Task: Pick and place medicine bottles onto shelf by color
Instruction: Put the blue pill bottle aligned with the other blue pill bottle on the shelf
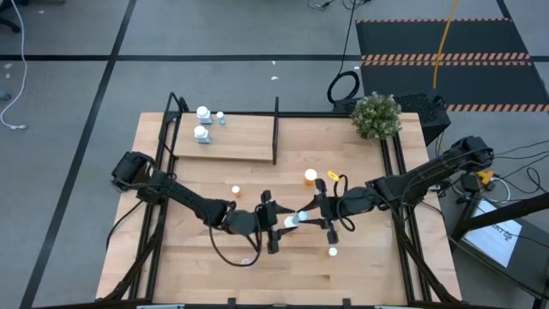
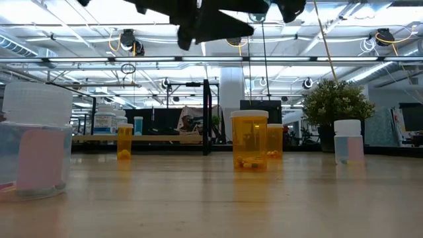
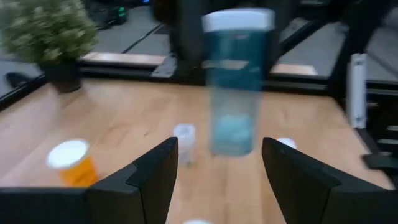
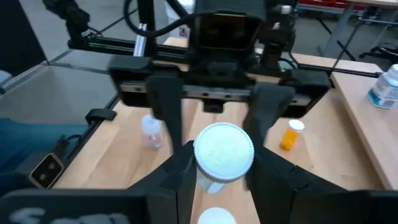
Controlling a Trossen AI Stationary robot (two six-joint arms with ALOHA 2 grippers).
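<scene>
A pale blue medicine bottle (image 1: 292, 221) with a white cap (image 4: 224, 152) hangs upright above the middle of the table, with my right gripper (image 4: 224, 169) shut on it. My left gripper (image 3: 219, 155) faces it from the table's left. It is open, one finger on either side just short of the bottle (image 3: 235, 93), and I cannot tell whether it touches. The shelf (image 1: 232, 142) stands at the far left. On it are two white bottles (image 1: 202, 133) and a small pale blue one (image 1: 220, 118). My right gripper pinches the bottle's body just below the cap (image 4: 210, 184) between its two fingers. The fingers come nearly level from the table's right side. The bottle stands upright in the hold, cap up, lifted clear of the table.
Loose on the table are three orange bottles (image 1: 310, 176) (image 1: 236, 190) and a white-capped one (image 1: 333, 251) near the front. The shelf's black divider (image 1: 275, 129) stands upright, and a potted plant (image 1: 376, 116) sits at the far right corner. A large bottle (image 2: 36, 142) stands close to the low camera.
</scene>
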